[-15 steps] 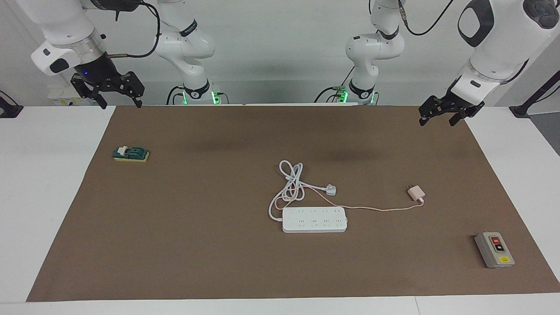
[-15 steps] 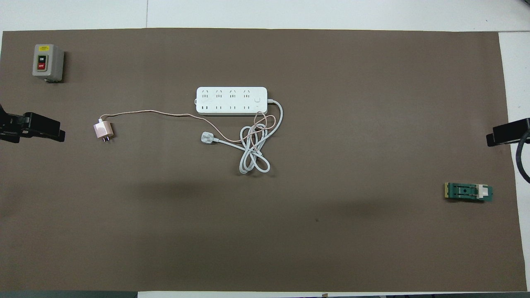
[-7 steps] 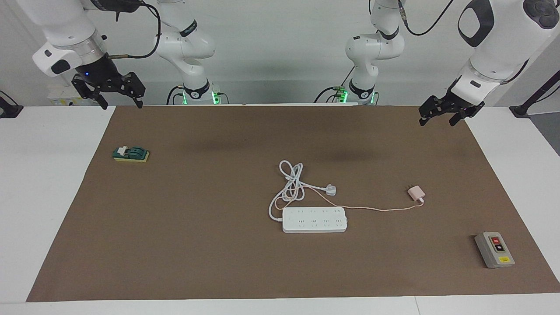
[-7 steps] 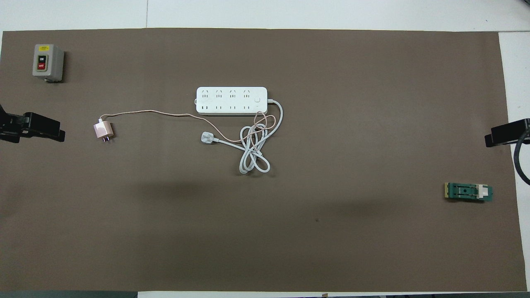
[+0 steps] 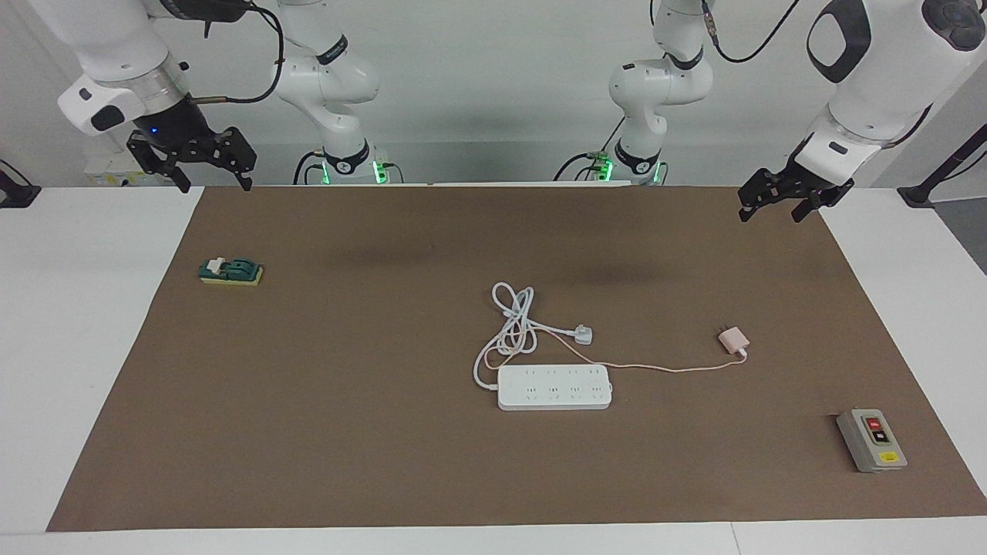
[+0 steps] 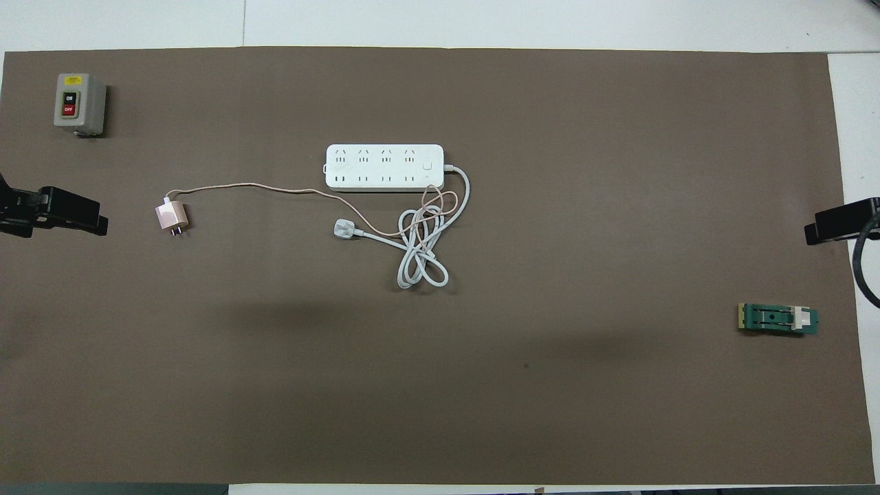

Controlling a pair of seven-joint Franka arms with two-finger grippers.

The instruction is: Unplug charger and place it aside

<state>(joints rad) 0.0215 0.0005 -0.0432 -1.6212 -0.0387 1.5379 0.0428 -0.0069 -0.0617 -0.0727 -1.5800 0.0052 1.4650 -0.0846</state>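
Unplugged, the charger (image 5: 733, 339) lies well apart from the left pincer (image 5: 780, 202).

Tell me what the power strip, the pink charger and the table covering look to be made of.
The power strip looks like smooth white moulded plastic, with even rounded edges. The charger seems pale-pink plastic, with two metal prongs visible from overhead. The brown covering looks matte and flat, probably paper or thin board; it shows no sheen.

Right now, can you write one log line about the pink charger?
charger: unplugged, lying on mat | power strip: sockets empty | left gripper: open, raised, waiting | right gripper: open, raised
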